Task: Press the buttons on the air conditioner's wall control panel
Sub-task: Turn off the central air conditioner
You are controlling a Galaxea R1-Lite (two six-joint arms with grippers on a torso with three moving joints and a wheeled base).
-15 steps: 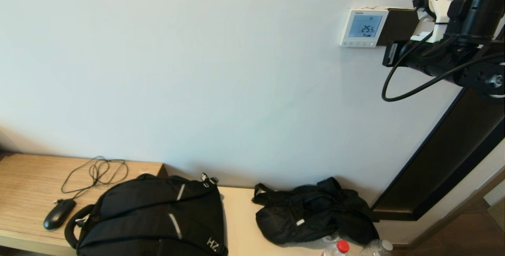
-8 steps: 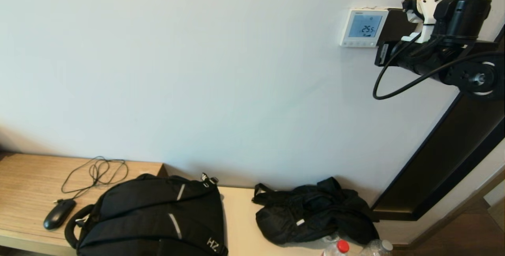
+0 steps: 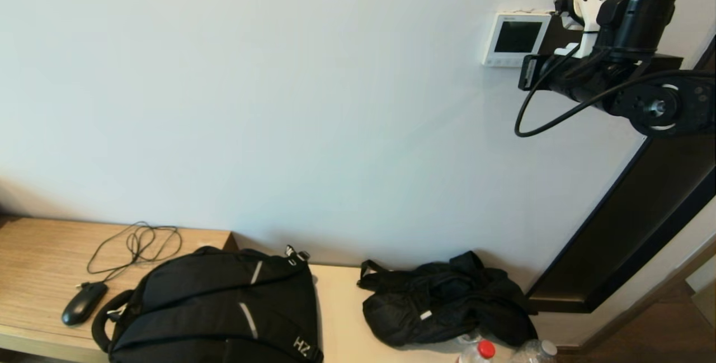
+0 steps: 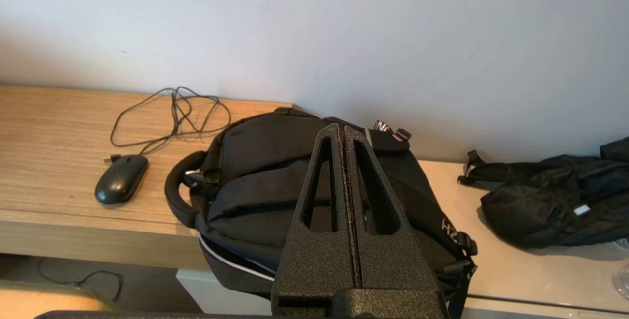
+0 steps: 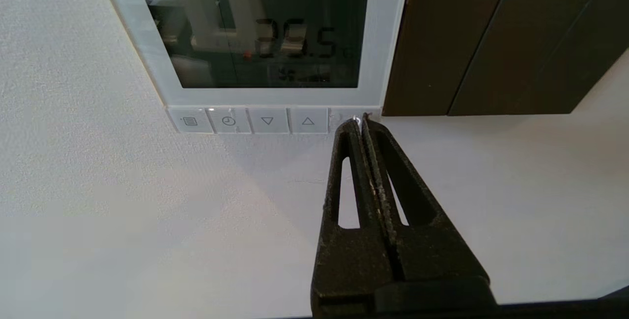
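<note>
Five buttons (image 5: 268, 121) are lining the bottom edge of the wall panel (image 5: 388, 39); the right gripper (image 5: 361, 123), fingers pressed together, is touching the end one beside the dark plate (image 5: 491, 39). The left gripper (image 4: 344, 132), likewise closed, is hanging over the backpack (image 4: 255, 181).

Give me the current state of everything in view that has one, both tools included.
Wall control panel: screen dark, faint 25.5 showing in the right wrist view.
Buttons: end one under the right tool's tip.
Right tool: shut, tip at that end button.
Left tool: shut, parked above the backpack.
Backpack: lying flat.
Red-capped bottle: capped.
</note>
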